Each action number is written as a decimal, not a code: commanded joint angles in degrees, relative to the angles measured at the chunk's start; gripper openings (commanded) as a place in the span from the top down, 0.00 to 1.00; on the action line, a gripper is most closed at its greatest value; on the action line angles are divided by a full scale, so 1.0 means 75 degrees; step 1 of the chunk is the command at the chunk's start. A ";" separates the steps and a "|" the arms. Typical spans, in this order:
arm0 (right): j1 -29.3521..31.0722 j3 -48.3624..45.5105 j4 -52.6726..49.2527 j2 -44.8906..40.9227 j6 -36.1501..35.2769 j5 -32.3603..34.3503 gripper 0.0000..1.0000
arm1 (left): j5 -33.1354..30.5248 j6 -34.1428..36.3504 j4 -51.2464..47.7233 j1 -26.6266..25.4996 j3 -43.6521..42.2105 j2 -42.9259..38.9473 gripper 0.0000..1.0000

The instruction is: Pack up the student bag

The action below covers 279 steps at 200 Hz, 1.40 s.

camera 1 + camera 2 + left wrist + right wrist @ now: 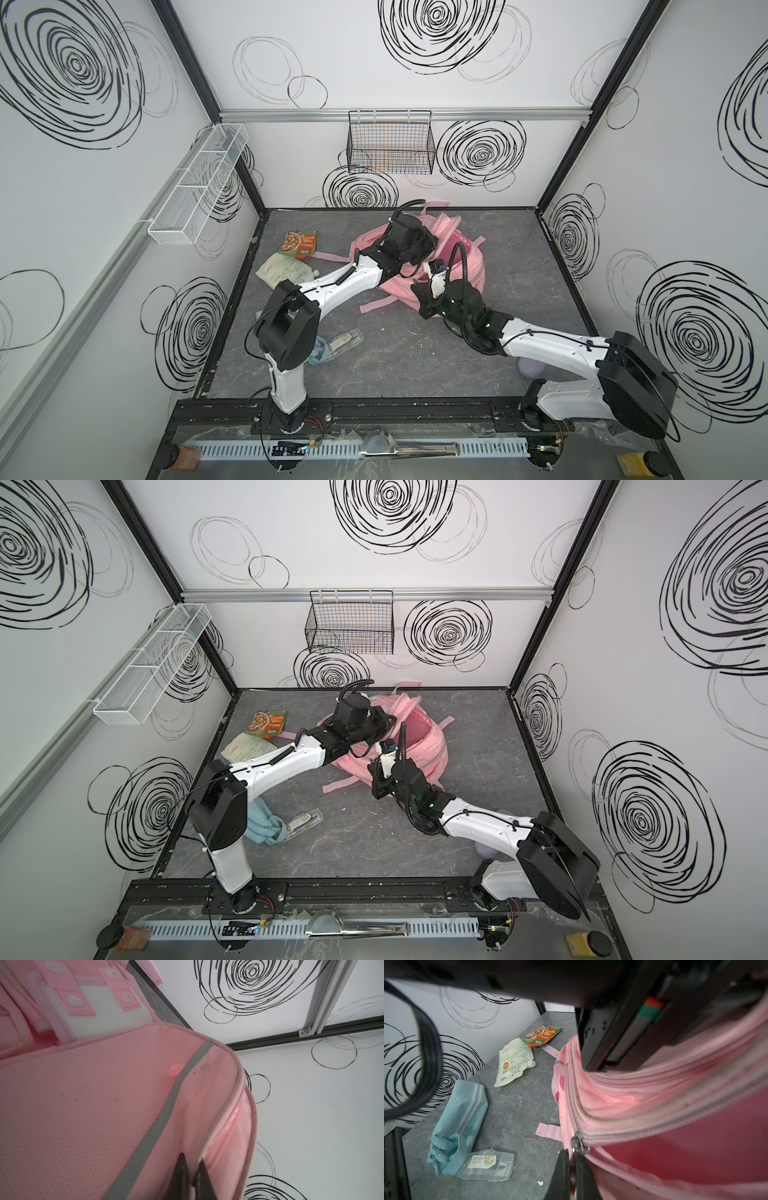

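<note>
The student bag (471, 270) lies slumped toward the back middle of the table (395, 365). Its main compartment is unzipped and gapes upward, with straps trailing loose around it. I read it as light and limp: thin pink fabric, a mesh panel, nothing stiff in the walls. The mouth will likely sag shut unless both sides are held apart. The best holds are the stitched places: the piped rim by the zip, the zip pull (579, 1145), the top loop. Flat panels would only bunch and slide.

Left gripper (192, 1165): jaws together, clamped on a fold of the bag's edge between the grey stripe and the zip. Right gripper (572, 1167): jaws together, pinching what looks like the tab hanging from the pull's metal ring.

I see nothing packed inside. On the table left of the bag, an orange packet (542, 1035) touches a white pouch (512, 1064). Nearer the front, a blue pouch (458, 1118) lies with a clear case (488, 1164) against it. The loose straps could snag an arm.
</note>
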 commanded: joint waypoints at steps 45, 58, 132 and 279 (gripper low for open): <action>0.0754 -0.0629 0.1888 0.0681 -0.0153 -0.0957 1.00 | -0.1901 -0.0377 0.2644 -0.0376 0.0686 -0.0470 1.00; 0.0747 -0.0751 0.2041 0.0651 -0.0086 -0.0928 1.00 | -0.1721 -0.0385 0.2715 -0.0417 0.0816 -0.0292 1.00; 0.0742 -0.1531 0.0167 -0.2057 0.0105 -0.0746 0.46 | 0.0742 0.1890 0.2763 -0.0284 0.0812 -0.0045 1.00; 0.0742 -0.0889 -0.2453 -0.4414 -0.2154 -0.2301 0.41 | 0.4208 0.7223 -0.0995 0.0424 0.1108 0.0280 0.81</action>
